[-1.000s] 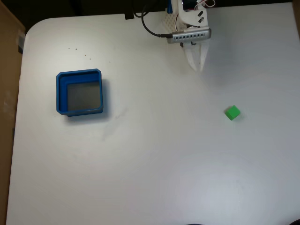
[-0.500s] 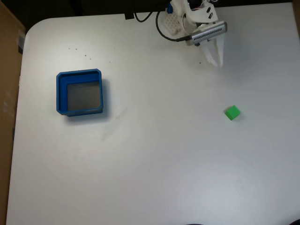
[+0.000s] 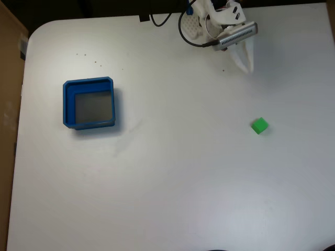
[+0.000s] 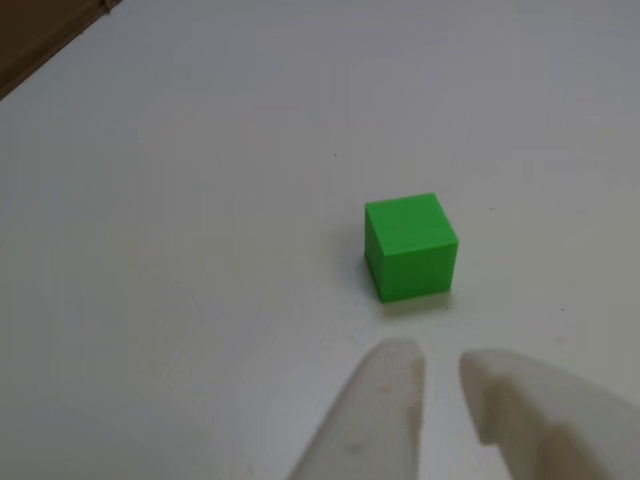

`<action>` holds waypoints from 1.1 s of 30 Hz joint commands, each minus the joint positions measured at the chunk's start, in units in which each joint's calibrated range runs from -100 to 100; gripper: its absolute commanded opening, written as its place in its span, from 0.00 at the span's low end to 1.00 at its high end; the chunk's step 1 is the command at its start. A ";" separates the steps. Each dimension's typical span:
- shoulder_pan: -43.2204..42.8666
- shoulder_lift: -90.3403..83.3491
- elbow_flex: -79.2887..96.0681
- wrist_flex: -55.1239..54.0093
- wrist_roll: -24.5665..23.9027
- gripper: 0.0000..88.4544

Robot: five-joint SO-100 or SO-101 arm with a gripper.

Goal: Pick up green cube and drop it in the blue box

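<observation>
A tiny, bright green solid cube (image 3: 259, 126) with plain faces sits by itself on the white tabletop (image 3: 172, 172), toward the right side of the fixed view, with nothing touching it. Well apart from it, at the left of that view, rests the low, square, open-topped blue plastic box (image 3: 89, 103) with thick walls, clipped corners and a grey floor. The arm's white two-finger tool (image 3: 244, 64) hangs near the top edge of the fixed view, above and a little left of the cube, its pale fingers pointing down the picture with bare tabletop between them and the cube. In the other view the green cube (image 4: 411, 246) lies just beyond the tool (image 4: 440, 368), whose two white fingertips (image 4: 395, 372) enter from the bottom edge with only a narrow gap between them, holding nothing. A black cable (image 3: 184, 36) loops beside the arm's base.
</observation>
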 commanded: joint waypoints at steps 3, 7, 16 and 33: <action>-0.34 0.68 -1.54 -1.13 -0.20 0.02; -0.55 0.68 -1.63 -1.13 -0.20 0.07; -2.58 2.60 -2.35 -1.13 0.10 0.23; -2.50 26.00 -25.03 -1.04 0.24 0.27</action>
